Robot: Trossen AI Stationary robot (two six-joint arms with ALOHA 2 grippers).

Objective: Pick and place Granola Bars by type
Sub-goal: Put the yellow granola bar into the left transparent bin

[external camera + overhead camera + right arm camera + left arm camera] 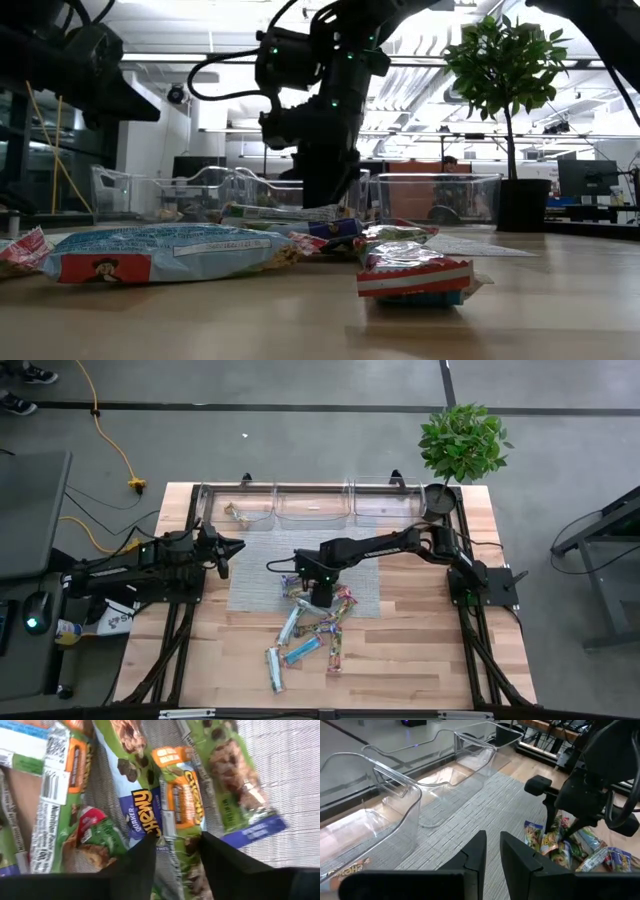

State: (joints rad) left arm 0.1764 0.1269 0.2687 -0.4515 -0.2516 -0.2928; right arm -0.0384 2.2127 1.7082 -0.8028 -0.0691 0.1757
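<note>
Several granola bars [315, 625] in green, blue and red wrappers lie in a loose pile on the near edge of the grey mat [260, 570] and on the wood in front of it. My right gripper [320, 597] points down into the far end of the pile and is closing on a green bar with an orange label [181, 805]. My left gripper [232, 548] hovers at the table's left, near the bins, with a narrow gap between its fingers [492, 840] and nothing in it. One more bar [237, 513] lies in the left bin. My right gripper is about to pinch the green, orange-labelled bar by its two long edges [175, 842] between its two fingers. The fingers come from above, pointing steeply down, and lie across the bar. The bar rests flat among the other bars on the mat.
Three clear plastic bins [312, 505] stand in a row along the far edge. A potted plant [462, 445] is at the far right corner. In the low view a blue bar [170, 250] and a red bar [415, 272] lie near the front edge.
</note>
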